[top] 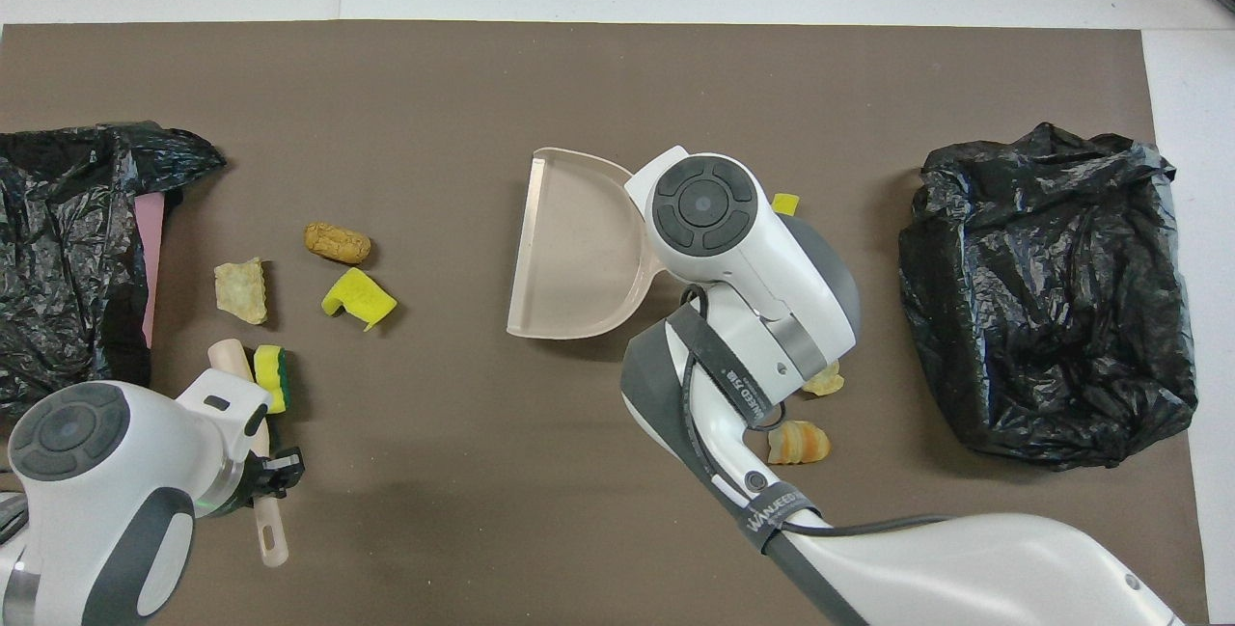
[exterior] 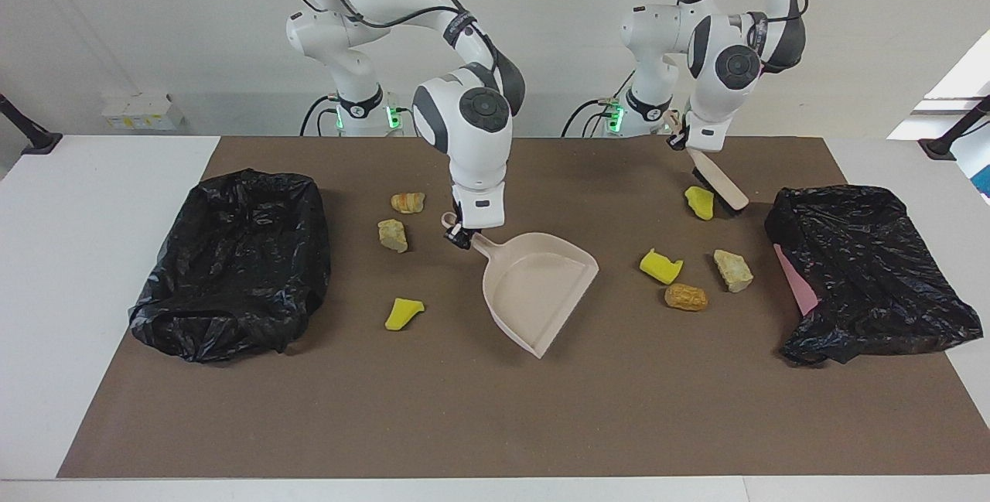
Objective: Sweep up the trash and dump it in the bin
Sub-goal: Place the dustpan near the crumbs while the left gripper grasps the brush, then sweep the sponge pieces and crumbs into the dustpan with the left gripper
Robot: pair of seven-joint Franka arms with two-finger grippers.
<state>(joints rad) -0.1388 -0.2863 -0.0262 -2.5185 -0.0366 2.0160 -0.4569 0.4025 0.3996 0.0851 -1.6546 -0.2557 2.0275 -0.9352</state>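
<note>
Facing view shows the right gripper [exterior: 458, 236] clamped on the dustpan [exterior: 537, 289] handle at centre frame, the left gripper [exterior: 681, 142] gripping the brush [exterior: 719, 189] at upper right, and scattered trash [exterior: 686, 297] either side, so a hasty stroke could knock lumps past the pan.

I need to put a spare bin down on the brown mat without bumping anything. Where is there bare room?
The widest bare strip of the brown mat runs along its edge farthest from the robots, past the dustpan and both black bags. It is crowded around the brush and the trash at the left arm's end.
</note>
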